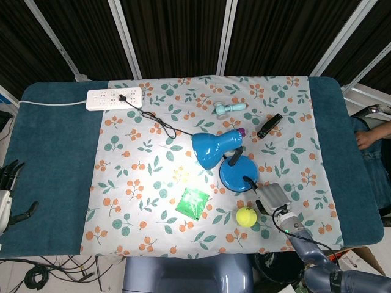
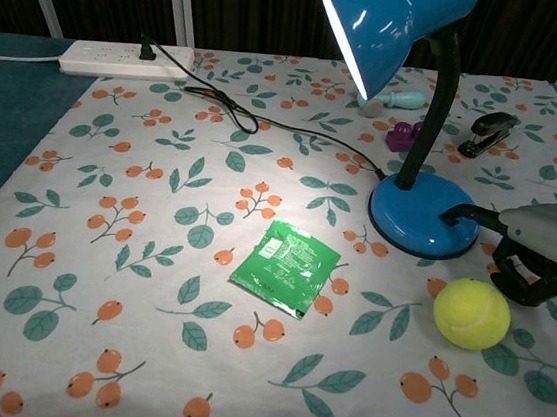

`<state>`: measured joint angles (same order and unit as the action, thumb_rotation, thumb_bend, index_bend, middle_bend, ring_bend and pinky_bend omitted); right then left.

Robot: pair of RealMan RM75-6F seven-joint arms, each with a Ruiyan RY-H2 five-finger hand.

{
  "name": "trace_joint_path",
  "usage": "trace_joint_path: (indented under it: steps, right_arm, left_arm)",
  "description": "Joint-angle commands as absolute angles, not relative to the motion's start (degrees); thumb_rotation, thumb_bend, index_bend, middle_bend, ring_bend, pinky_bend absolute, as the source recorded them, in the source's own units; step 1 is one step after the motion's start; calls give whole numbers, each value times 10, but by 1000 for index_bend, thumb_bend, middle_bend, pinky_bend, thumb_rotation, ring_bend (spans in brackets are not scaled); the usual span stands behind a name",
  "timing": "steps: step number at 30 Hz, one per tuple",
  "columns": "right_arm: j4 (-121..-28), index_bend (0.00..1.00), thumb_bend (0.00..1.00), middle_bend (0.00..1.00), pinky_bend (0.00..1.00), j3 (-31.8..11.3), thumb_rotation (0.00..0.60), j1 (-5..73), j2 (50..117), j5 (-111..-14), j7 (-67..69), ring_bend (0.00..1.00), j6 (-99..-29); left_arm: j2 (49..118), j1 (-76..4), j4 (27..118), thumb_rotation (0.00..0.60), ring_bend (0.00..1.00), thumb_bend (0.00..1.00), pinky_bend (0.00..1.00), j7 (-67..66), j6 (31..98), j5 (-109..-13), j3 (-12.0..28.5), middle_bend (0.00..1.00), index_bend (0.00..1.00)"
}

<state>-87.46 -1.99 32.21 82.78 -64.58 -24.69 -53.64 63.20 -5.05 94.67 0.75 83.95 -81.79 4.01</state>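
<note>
A blue desk lamp, its base [image 1: 234, 177] [image 2: 420, 217] on the floral cloth, stands lit with the shade [image 1: 206, 150] [image 2: 388, 22] facing left. My right hand [image 1: 274, 196] [image 2: 543, 251] sits just right of the base. One dark finger [image 2: 456, 215] reaches out and touches the switch on top of the base; the others are curled under, holding nothing. A yellow tennis ball [image 1: 246, 215] [image 2: 471, 313] lies just in front of that hand, apart from it. My left hand [image 1: 8, 196] hangs off the table's left edge, fingers apart and empty.
A green packet [image 1: 193, 202] [image 2: 287, 267] lies left of the ball. The lamp's black cord [image 2: 267, 132] runs to a white power strip [image 1: 115, 97] [image 2: 124, 58] at the back left. A black stapler [image 1: 269, 125] [image 2: 486, 132], a purple piece [image 2: 403, 136] and a teal handheld fan [image 1: 229, 108] lie behind the lamp.
</note>
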Motion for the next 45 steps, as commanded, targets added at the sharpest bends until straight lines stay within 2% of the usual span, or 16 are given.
trace_joint_path:
  steps: [1,12,21,25,28,30,32,35,37,39,41,42,45]
  right_arm:
    - [-873,44,492,714,732,-20,600,323,829,-644,-247,798,-535]
    - [-869,211,493,716,732,-21,600,329,829,-638,-252,801,-528]
    - [-868,266,492,717,732,-21,600,335,829,-631,-261,801,-523]
    - [-874,207,493,716,732,-25,600,335,827,-633,-260,801,-531]
    - [-883,72,492,707,730,-30,600,333,822,-638,-258,795,-544]
    - [-891,16,489,688,720,-35,600,330,818,-645,-254,783,-558]
    - [-902,0,464,654,692,-40,600,325,812,-655,-247,758,-577]
    - [-925,0,408,546,587,-50,600,313,797,-678,-231,673,-617]
    - [-942,0,374,450,464,-52,600,302,783,-693,-223,589,-642]
    - [-968,0,323,351,297,-55,600,284,761,-712,-212,475,-681]
    - [-990,0,294,305,208,-52,600,266,741,-732,-205,413,-716]
    - [-1004,0,282,279,175,-51,600,253,729,-743,-201,382,-739]
    - [-1031,0,265,187,160,-44,600,220,707,-769,-190,279,-794]
  left_arm:
    - [632,-50,947,600,0,265,5,7,840,-818,40,0,0]
    - [632,-50,947,600,0,266,5,8,840,-819,40,0,0]
    - [632,-50,946,600,0,265,5,8,840,-820,40,0,0]
    - [632,-50,946,600,0,265,5,8,841,-820,40,0,0]
    - [632,-51,946,600,0,265,5,8,840,-820,40,0,0]
    - [631,-50,946,600,0,265,5,8,840,-820,40,0,0]
    - [631,-50,946,600,0,265,5,9,841,-821,39,0,0]
    - [631,-50,946,600,0,265,5,8,841,-821,39,0,0]
    - [631,-50,947,600,0,265,5,8,841,-821,39,0,0]
    - [631,-50,947,600,0,266,5,7,841,-821,39,0,0]
    - [632,-50,947,600,0,266,5,6,841,-822,39,0,0]
    - [632,-50,947,600,0,266,5,5,842,-822,39,0,0]
    - [633,-50,948,600,0,266,5,3,843,-823,38,0,0]
